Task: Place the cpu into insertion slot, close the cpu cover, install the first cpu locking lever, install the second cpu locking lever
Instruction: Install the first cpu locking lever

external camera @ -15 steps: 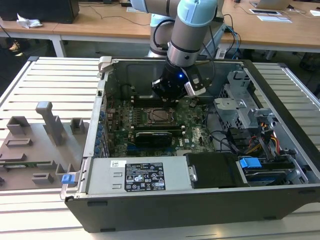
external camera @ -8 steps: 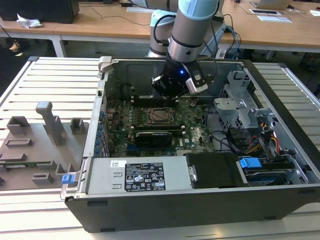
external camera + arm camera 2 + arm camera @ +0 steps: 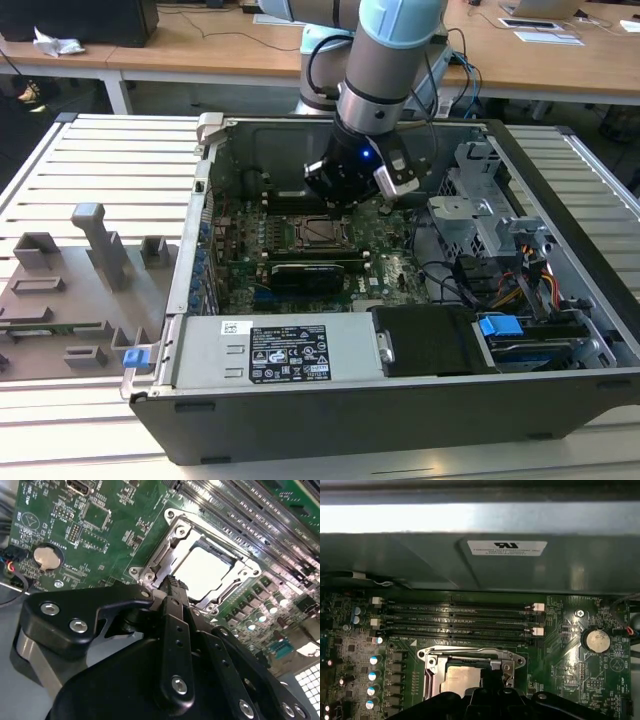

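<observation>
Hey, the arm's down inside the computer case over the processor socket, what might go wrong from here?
1. The pincer sits at the edge of the cpu cover, which lies over the cpu; a sideways slip might scrape the board.
2. The memory slots run close beside the insertion slot, so the wrist could bump them.

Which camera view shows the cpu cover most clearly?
The second wrist view: the cpu cover lies closed, its frame seen close around the cpu. The first wrist view has the gripper hiding part; the exterior view shows it far off.
</observation>
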Robot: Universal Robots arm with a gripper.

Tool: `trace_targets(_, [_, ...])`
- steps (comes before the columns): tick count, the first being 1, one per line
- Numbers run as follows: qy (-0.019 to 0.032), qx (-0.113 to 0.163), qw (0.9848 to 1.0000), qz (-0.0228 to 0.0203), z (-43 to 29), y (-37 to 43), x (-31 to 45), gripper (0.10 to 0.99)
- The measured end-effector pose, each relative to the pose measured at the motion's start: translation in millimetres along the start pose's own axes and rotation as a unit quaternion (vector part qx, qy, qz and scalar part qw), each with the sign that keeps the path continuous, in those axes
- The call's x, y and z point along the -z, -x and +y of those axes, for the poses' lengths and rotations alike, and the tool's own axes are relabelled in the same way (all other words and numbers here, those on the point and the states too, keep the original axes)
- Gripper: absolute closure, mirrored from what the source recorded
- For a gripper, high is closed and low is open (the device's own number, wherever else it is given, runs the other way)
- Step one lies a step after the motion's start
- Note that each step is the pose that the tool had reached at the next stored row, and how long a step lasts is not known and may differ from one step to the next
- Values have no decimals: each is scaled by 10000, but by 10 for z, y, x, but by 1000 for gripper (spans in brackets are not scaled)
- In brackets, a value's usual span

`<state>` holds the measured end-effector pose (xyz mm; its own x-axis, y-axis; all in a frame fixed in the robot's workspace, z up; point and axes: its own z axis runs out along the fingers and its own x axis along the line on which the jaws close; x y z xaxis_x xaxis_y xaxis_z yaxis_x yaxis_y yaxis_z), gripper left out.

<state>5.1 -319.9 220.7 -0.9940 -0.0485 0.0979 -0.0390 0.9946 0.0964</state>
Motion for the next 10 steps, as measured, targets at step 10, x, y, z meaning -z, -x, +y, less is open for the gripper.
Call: trace_targets(10, [-41,-4,10000,1,-15,-10,96,980])
